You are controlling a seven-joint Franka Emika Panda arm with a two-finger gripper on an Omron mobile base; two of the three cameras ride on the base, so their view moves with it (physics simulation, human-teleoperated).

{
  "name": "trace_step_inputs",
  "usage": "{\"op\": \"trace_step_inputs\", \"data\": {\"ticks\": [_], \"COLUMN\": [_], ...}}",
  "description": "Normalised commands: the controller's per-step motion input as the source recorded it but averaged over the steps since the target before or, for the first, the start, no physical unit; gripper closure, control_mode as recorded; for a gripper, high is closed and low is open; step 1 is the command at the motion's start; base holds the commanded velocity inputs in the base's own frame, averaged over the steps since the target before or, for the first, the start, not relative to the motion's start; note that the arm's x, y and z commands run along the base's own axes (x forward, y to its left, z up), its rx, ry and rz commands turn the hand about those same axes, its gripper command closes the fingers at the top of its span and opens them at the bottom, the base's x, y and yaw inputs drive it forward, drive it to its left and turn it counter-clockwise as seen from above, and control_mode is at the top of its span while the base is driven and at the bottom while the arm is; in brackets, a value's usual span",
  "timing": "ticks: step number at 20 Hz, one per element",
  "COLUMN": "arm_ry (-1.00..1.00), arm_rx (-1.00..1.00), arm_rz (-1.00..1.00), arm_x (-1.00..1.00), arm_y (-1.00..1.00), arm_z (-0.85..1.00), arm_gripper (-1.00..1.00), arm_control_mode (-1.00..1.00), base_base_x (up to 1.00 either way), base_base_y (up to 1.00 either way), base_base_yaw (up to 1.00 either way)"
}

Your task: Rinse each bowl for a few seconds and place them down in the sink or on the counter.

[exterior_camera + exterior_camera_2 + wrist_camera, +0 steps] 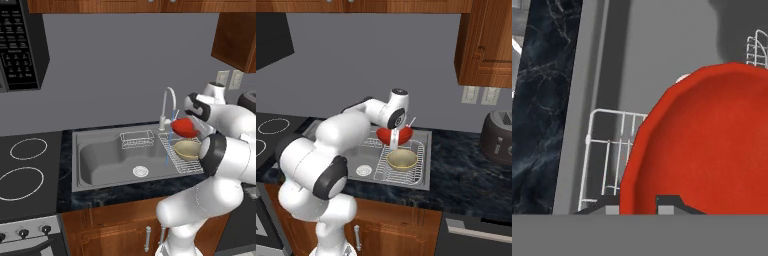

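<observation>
My gripper (639, 204) is shut on the rim of the glossy red bowl (707, 145), which hangs tilted over the right part of the grey sink (100, 160). The red bowl (184, 127) is beside the spout of the curved tap (167, 102), and a thin blue stream of water runs down past its left edge. Just below it, the tan bowl (186, 149) rests upright on the wire rack in the sink's smaller right side. From the right base view the red bowl (395, 135) hangs directly above the tan bowl (402, 159).
Dark marbled counter (466, 170) stretches right of the sink, with a big dark grey appliance (498, 137) at its far end. A small wire basket (137, 139) sits at the back of the main basin. The black stovetop (25, 170) lies to the left.
</observation>
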Motion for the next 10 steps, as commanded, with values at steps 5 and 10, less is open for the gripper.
{"op": "trace_step_inputs", "data": {"ticks": [5, 10], "arm_ry": [0.00, 0.00], "arm_rx": [0.03, 0.03], "arm_rz": [0.00, 0.00], "arm_x": [0.32, 0.33], "arm_y": [0.07, 0.02], "arm_z": [-0.13, -0.12], "arm_gripper": [1.00, 1.00], "arm_control_mode": [-1.00, -1.00], "base_base_x": [0.00, 0.00], "base_base_y": [0.00, 0.00], "base_base_yaw": [0.00, 0.00]}}
